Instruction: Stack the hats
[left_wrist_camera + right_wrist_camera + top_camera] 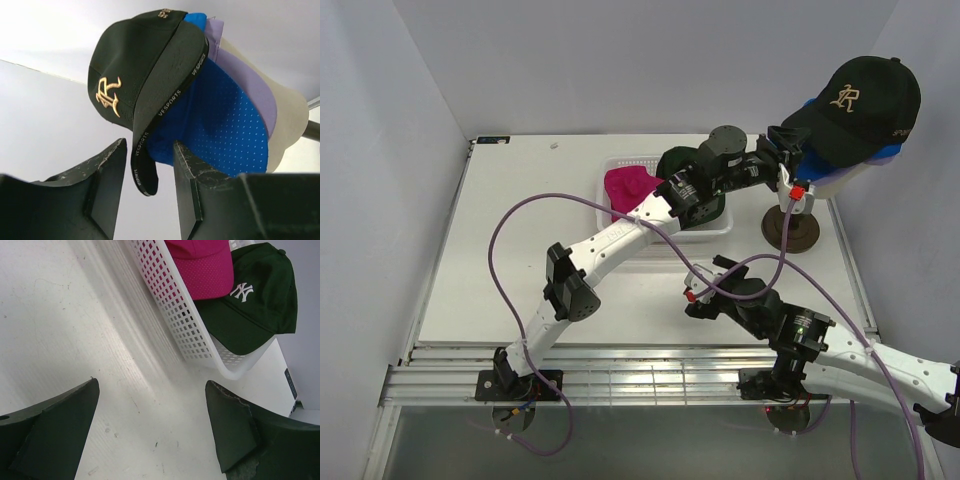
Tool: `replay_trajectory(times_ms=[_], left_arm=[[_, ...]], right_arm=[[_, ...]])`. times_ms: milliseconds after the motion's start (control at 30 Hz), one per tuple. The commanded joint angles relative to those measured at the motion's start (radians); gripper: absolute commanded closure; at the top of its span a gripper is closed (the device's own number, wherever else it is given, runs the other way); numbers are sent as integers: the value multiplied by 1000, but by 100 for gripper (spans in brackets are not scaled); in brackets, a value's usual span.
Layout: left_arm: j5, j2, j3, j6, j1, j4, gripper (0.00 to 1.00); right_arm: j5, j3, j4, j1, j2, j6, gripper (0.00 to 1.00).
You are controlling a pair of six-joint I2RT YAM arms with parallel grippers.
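Over a cream hat on the stand the black hat with a gold emblem (865,95) (132,75) sits on top of a bright blue hat (215,130) and a lavender hat (250,87). My left gripper (790,150) (149,167) is held up at the black hat's brim. Its jaws stand apart, and the brim's tip hangs between them without visible contact. The magenta hat (626,185) (200,265) and the dark green NY hat (682,163) (255,300) lie in the white basket (665,235) (187,325). Low over the table before the basket, my right gripper (700,285) (152,390) is open and holds nothing.
The brown stand (790,232) rests on the table right of the basket. My left arm stretches across the basket and covers part of the green hat. White walls enclose the table on the left, back and right.
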Motion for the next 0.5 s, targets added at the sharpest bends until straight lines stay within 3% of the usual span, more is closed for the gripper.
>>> replay_trajectory(times_ms=[0, 100, 133, 200, 467], left_arm=[[-12, -8, -6, 22, 3, 34, 48], [-18, 3, -14, 25, 6, 88, 53], [-18, 4, -15, 28, 6, 114, 61], [-20, 13, -17, 37, 5, 132, 64], [-11, 10, -32, 60, 14, 125, 81]], right_arm=[[-1, 7, 55, 7, -9, 24, 9], [-2, 9, 53, 6, -8, 27, 9], [-2, 7, 52, 6, -8, 29, 9], [2, 9, 49, 6, -8, 30, 9], [13, 4, 49, 6, -25, 32, 9]])
